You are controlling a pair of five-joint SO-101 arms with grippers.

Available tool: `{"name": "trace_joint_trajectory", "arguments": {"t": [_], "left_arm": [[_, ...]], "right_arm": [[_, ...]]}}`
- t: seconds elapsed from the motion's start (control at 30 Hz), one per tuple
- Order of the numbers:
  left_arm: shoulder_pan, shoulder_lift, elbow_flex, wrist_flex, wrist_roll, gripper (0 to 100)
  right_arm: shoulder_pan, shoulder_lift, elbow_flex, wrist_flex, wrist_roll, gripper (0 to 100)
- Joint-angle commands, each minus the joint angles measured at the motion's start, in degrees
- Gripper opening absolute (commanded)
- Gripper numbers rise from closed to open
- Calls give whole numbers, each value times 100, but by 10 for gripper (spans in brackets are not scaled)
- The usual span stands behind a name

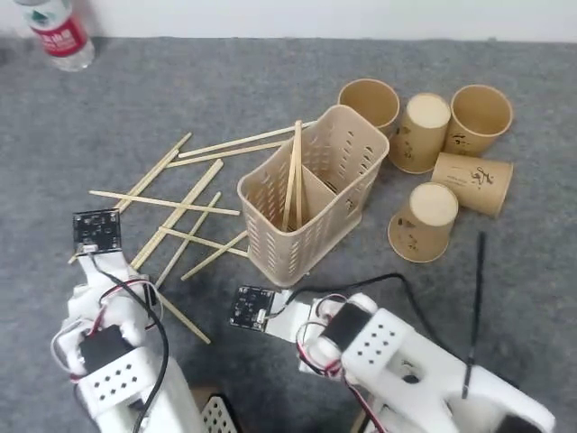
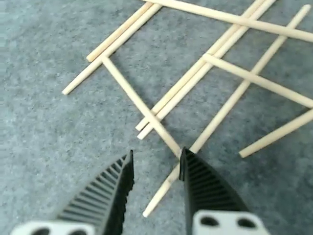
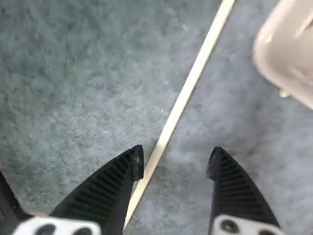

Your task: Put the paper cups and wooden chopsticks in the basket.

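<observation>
While five brown paper cups (image 1: 422, 133) sit clustered at the upper right of the high view and most pale wooden chopsticks (image 1: 171, 204) lie crisscrossed on the grey felt-covered table (image 1: 270, 72) left of centre, the beige perforated plastic basket (image 1: 270, 225) at the centre holds just two sticks upright. Left tool (image 2: 155, 178) hangs open low over the scatter, with one long chopstick (image 2: 230, 105) running between its jaws and a second stick's end at, or just beside, one jaw. Right tool (image 3: 176, 164) is open too, with a single chopstick (image 3: 190, 88) passing just inside one jaw and the basket's corner near. To grip well, I judge each tool should centre over one stick alone, drop until its tips meet the felt, and close squarely across it. The left one risks pinching two crossed sticks, so shifting to a stretch free of overlap looks wiser. Gripping near the middle should keep the stick from swinging on the lift.
</observation>
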Motion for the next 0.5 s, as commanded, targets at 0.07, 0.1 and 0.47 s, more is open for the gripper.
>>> {"name": "trace_joint_trajectory", "arguments": {"t": [0.07, 0.1, 0.47], "left_arm": [[-35, -79, 31, -141, 79, 148], [-35, -79, 31, -141, 79, 148], [-35, -79, 40, -149, 79, 148]], "right_arm": [[-48, 681, -510, -84, -220, 216], [-48, 787, -580, -75, -220, 216], [-31, 2053, -1407, 321, 255, 212]]}}
